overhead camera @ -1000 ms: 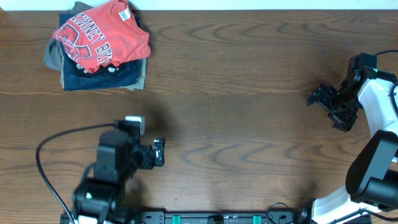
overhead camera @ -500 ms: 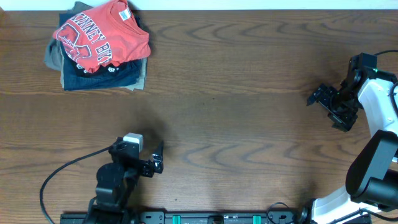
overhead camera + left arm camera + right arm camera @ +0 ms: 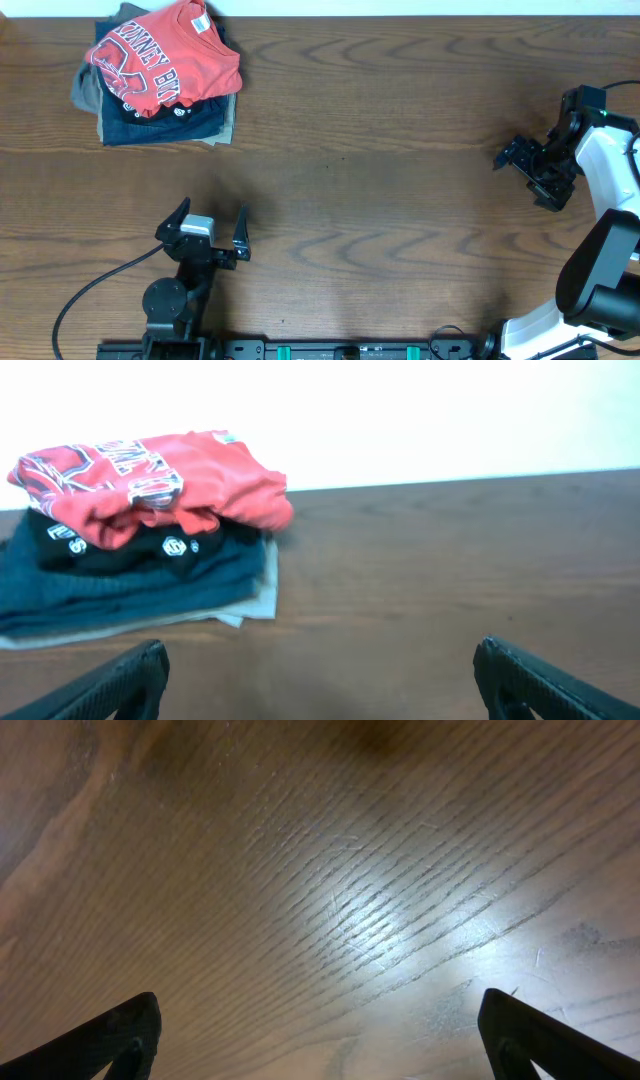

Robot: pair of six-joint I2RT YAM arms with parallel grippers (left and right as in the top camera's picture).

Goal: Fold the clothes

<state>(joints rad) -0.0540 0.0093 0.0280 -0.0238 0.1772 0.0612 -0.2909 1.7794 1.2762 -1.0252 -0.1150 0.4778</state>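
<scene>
The red-orange T-shirt (image 3: 165, 58) with white-and-dark lettering lies folded on top of a pile at the table's far left corner. It also shows in the left wrist view (image 3: 160, 482) at the upper left. My left gripper (image 3: 210, 224) is open and empty near the front edge, well short of the pile; its fingertips (image 3: 320, 680) frame bare wood. My right gripper (image 3: 522, 171) is open and empty over bare wood at the right side (image 3: 320, 1040).
Under the T-shirt lie a black shirt with small white logos (image 3: 190, 112), a blue garment (image 3: 90, 592) and a light grey-blue one (image 3: 88, 92). The wooden table (image 3: 380, 150) ends at a white wall behind the pile. The left arm's cable (image 3: 90, 290) loops at the front left.
My left arm has shifted a little and turned, so its open fingers now point toward the far side. The right arm and the pile have not moved.
</scene>
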